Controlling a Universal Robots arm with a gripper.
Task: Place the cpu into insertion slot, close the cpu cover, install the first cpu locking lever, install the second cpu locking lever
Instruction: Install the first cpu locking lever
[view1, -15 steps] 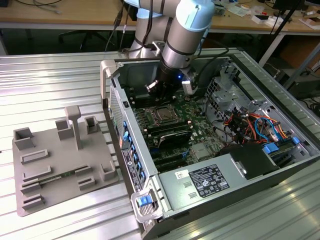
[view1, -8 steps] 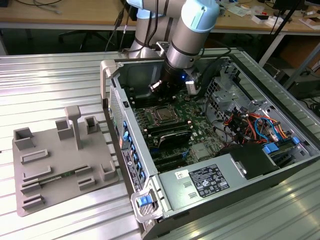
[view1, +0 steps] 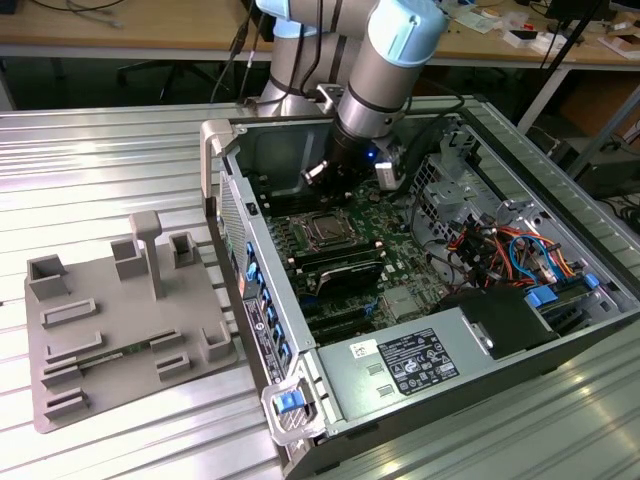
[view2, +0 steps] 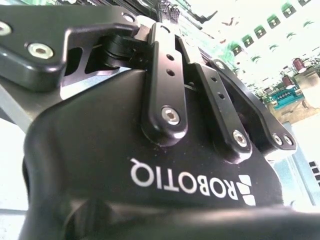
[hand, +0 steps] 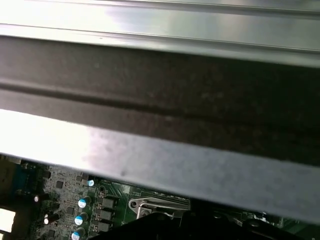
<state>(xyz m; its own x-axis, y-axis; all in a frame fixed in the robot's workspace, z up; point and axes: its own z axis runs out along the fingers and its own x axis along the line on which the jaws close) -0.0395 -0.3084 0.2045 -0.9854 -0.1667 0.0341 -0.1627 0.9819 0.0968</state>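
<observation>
— Where's the chip now?

— I make out the cpu (view1: 327, 228) lying flat in the insertion slot (view1: 305, 232) on the green board (view1: 400, 240), inside the open computer case (view1: 560, 170) on the ribbed metal table (view1: 100, 160). A silver frame, the cpu cover (view1: 345, 238), seems to lie down around it, though I can't swear it's latched.

— And the levers?

— Too small to tell from here. I'd guess the placing is done and the locking is what's left.

— The pincer?

— The pincer (view1: 352, 178) hangs just above the board, behind the chip. Its fingers are pressed together, though in the second wrist view the black linkage bars (view2: 165, 75) hide the tips.

— Any writing?

— White lettering on its black body, and a white label (view1: 415, 362) on the grey power box, which I'll leave unread. The grey parts tray (view1: 80, 350) sits well apart.
</observation>
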